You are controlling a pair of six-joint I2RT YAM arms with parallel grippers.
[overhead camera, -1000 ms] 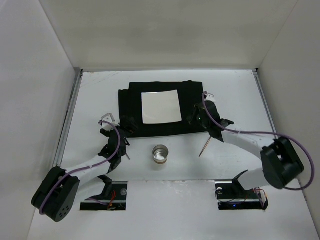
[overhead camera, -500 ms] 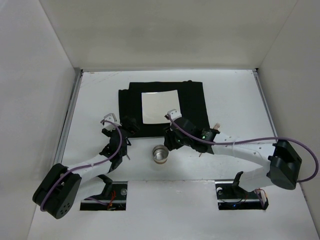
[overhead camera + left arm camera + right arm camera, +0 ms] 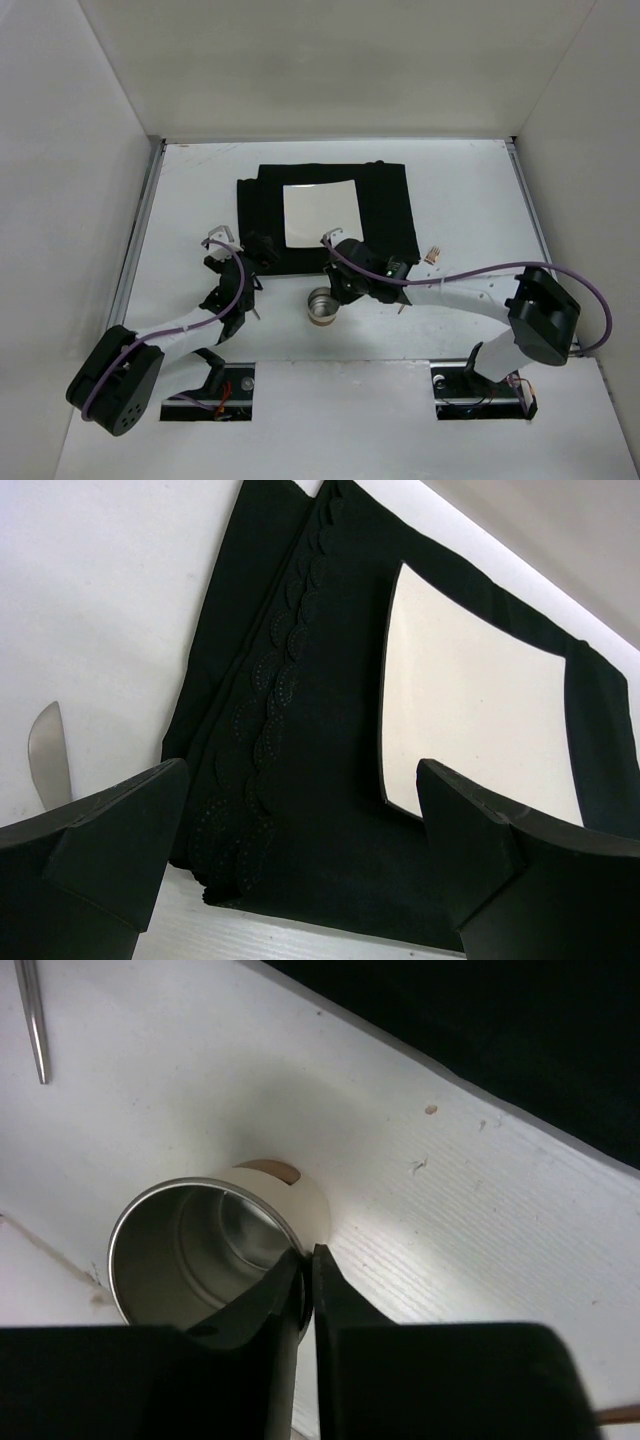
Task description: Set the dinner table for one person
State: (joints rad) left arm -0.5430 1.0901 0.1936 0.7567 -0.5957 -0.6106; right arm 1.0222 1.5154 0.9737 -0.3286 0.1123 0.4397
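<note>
The dinner table (image 3: 470, 190) is the large white surface. A black cloth mat (image 3: 390, 205) lies at its middle with a white square plate (image 3: 320, 212) on it. A metal cup (image 3: 320, 309) stands upright in front of the mat. My right gripper (image 3: 338, 291) is shut on the cup's rim (image 3: 200, 1188), one finger inside and one outside (image 3: 308, 1260). My left gripper (image 3: 255, 256) is open and empty over the mat's near left corner (image 3: 300, 850); the mat (image 3: 300, 730) and plate (image 3: 470, 710) show between its fingers.
A thin metal utensil (image 3: 50, 755) lies on the table left of the mat, near my left gripper; one also shows in the right wrist view (image 3: 30, 1020). A wooden-handled utensil (image 3: 432, 255) lies right of the mat, partly under my right arm. Metal rails (image 3: 140, 240) edge the table.
My right gripper has moved left from the mat's right edge to the cup and has closed on its rim. The left arm has not moved.
</note>
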